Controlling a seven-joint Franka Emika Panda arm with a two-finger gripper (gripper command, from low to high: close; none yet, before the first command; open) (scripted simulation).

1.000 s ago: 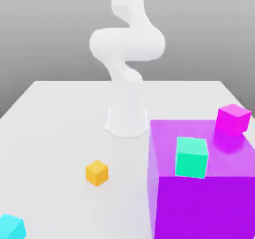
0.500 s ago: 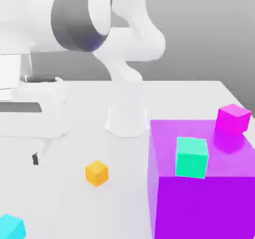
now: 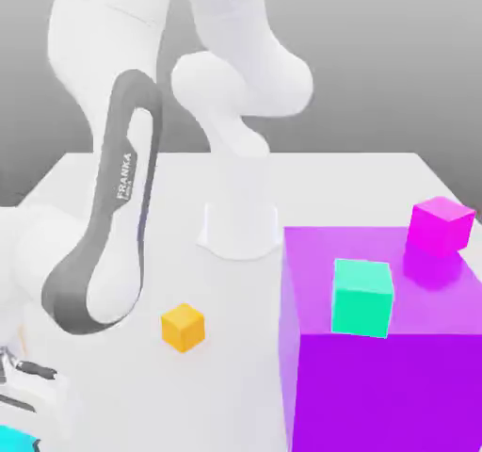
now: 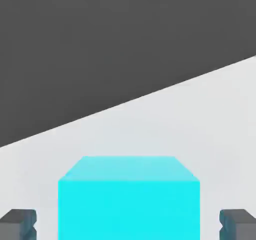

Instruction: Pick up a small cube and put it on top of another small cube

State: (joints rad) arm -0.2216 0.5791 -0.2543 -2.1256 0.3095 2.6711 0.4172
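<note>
The arm [image 3: 108,224] bends down from its white base [image 3: 240,229] toward the near corner of the table [image 3: 358,182] on the exterior view's left, where its hand sits low over the cyan cube [image 3: 14,438], of which a sliver shows at the bottom edge. In the hand view the cyan cube [image 4: 129,199] rests on the pale table surface between the two dark fingertips [image 4: 19,224], one on each side; a narrow gap shows between each fingertip and the cube's side, so the gripper [image 4: 129,225] brackets the cube without visibly clamping it, and whether a grasp is made cannot be told. The magenta-pink cube [image 3: 441,224] sits on the far corner of the big purple block [image 3: 381,347] on the exterior view's right, well apart from the cyan cube. A teal-green cube [image 3: 362,297] rests on the purple block's top near its front edge. A small orange cube [image 3: 183,327] stands on the table between the arm's hand and the purple block
</note>
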